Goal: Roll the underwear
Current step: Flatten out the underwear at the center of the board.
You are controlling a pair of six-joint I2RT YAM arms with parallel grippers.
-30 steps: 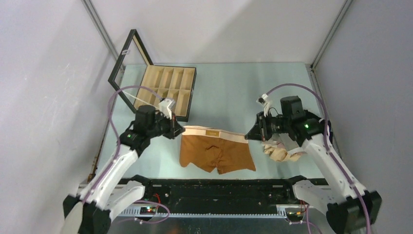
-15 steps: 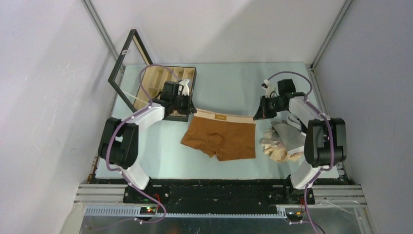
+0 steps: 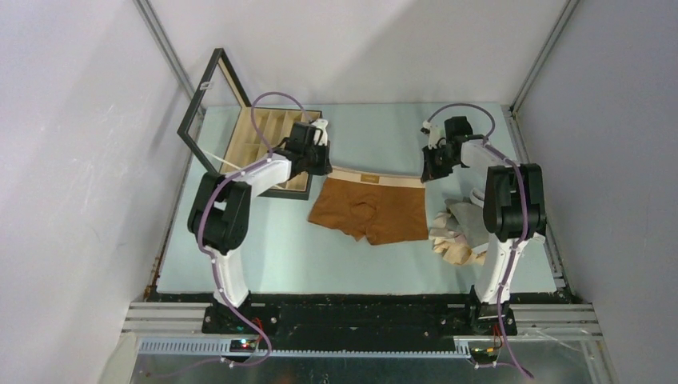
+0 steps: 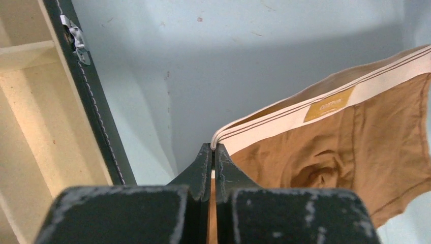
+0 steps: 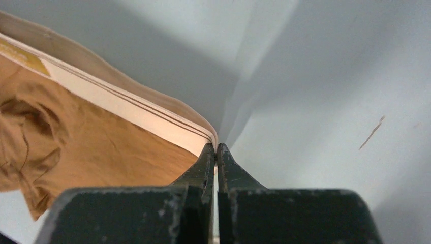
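- Rust-brown underwear (image 3: pixel 369 210): one pair of briefs, held stretched between the two arms over the middle of the table (image 3: pixel 264 256), toward its far side. The legs point toward the near edge.
- Waistband (image 3: pixel 376 178): a pale band with thin dark stripes and a small ochre label (image 4: pixel 329 105) at its centre. It runs nearly straight from one gripper to the other. The left wrist view shows it lifted clear of the table, with a shadow beneath it.
- Left gripper (image 4: pixel 212 148): jaws pressed together on the left corner of the waistband, the cloth edge emerging just above the fingertips.
- Right gripper (image 5: pixel 215 147): jaws likewise clamped, pinching the right corner of the waistband. The brown fabric hangs away to the left in its wrist view.
- Heap of further garments (image 3: pixel 460 236): grey and beige cloth, crumpled on the table just right of the briefs and beside the right arm. Neither gripper touches it.
- Box (image 3: pixel 254 136): a black-framed wooden case with light compartments, at the far left of the table. Its lid (image 3: pixel 209 104) stands open on the left side. The left arm reaches across its near right corner.
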